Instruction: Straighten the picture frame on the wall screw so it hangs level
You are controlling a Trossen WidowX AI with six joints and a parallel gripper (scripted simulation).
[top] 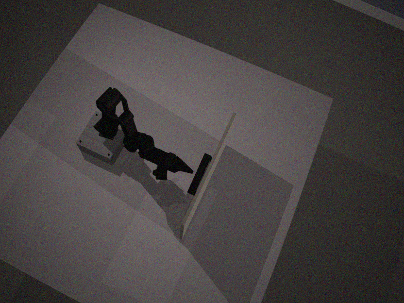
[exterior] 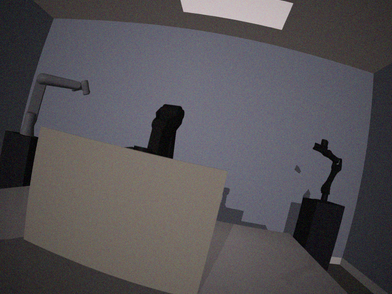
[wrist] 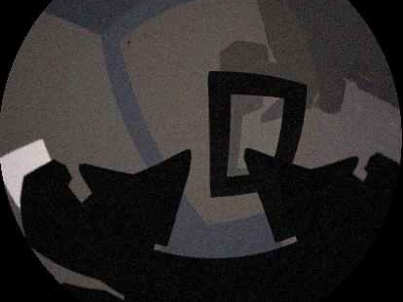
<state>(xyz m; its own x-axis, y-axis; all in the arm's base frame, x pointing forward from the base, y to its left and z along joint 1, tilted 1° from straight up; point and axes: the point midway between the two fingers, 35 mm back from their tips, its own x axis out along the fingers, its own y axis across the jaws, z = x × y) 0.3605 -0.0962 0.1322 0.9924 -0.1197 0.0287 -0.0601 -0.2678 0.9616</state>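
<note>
The black picture frame hangs on the near face of a tan upright panel. The top view shows it almost edge-on; the panel hides it in the exterior view. In the wrist view it is a dark rectangle around a lighter opening; its tilt is hard to judge there. My gripper is open and empty, with a small gap between its tips and the frame. In the wrist view the right finger overlaps the frame's opening and lower bar. Screw and notched strip are hidden.
My arm stands on a grey base block; its upper part rises behind the panel in the exterior view. A grey arm and another black arm stand on dark pedestals farther back. Arm shadows fall on the table and panel.
</note>
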